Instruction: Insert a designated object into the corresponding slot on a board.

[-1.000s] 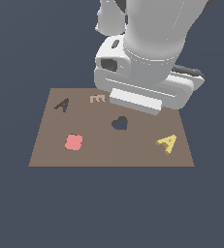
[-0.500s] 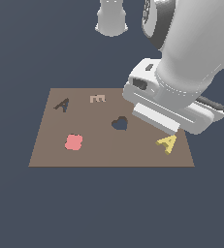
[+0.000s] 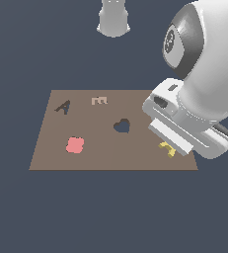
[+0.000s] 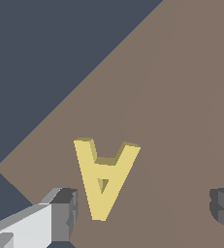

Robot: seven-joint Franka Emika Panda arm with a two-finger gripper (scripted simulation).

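The yellow A-shaped designated object (image 4: 104, 177) lies flat on the brown board (image 3: 105, 153) near its corner at the exterior view's right. In the exterior view only a bit of the yellow piece (image 3: 167, 148) shows under my hand. My gripper (image 4: 145, 210) is open and hangs just above the board. One finger (image 4: 65, 213) is close beside the block and the other finger (image 4: 223, 206) is well away from it. Neither one touches it. The dark A-shaped slot (image 3: 62, 106) sits at the board's far corner on the exterior view's left.
On the board are a dark heart-shaped hole (image 3: 122, 125), a red clover-like piece (image 3: 75, 145) and a small pink piece (image 3: 99, 101). The arm's base (image 3: 114, 17) stands behind the board. My white hand and wrist (image 3: 184, 128) cover the board's right end.
The arm has swung from the board's middle back to the exterior view's right and come down over the yellow A, which is now mostly hidden there.
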